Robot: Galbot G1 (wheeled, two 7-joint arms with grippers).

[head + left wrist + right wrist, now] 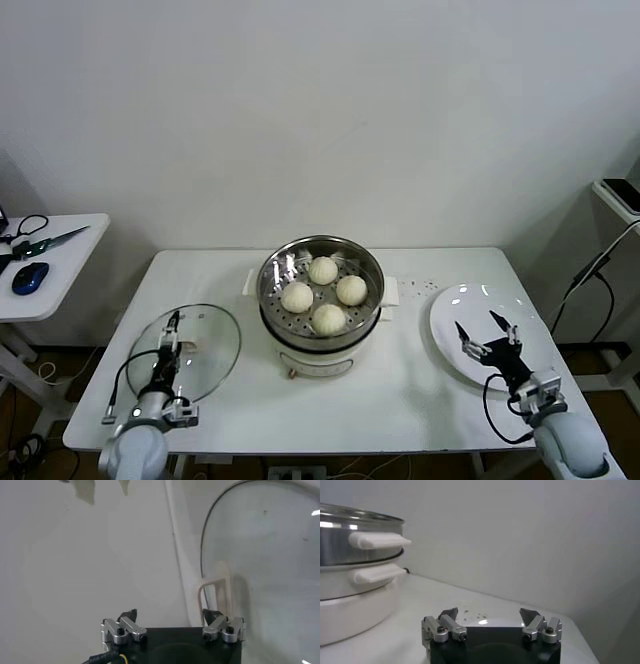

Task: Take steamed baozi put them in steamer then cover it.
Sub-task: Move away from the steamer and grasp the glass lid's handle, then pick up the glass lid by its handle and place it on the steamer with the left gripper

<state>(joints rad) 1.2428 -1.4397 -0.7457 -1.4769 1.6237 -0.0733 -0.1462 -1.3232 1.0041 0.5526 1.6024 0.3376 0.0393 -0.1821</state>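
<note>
Four steamed baozi (pixel 323 293) already sit inside the steamer (pixel 321 292), which stands near the middle of the table (pixel 420 400), closer to its far edge. What remains, by my reading, is the covering. The cover (pixel 198 352) lies flat toward the near left corner, its cream handle facing up. The left gripper (pixel 172 340) hangs over that lid with its fingers spread, and the wrist view shows the handle (pixel 216 592) ahead of the fingertips, not yet between them. The right gripper (pixel 490 338) waits over the white plate (pixel 480 345) by the right edge, fingers spread and holding nothing.

The risks lie in the pick-up. The handle is narrow and smooth; if the fingers close off-centre, the glass could tilt or slip and hit the tabletop. A descent that misses the handle would press a fingertip onto the glass. Carried crooked, the lid's rim could catch the steamer's edge and seat askew, or knock a bun.
</note>
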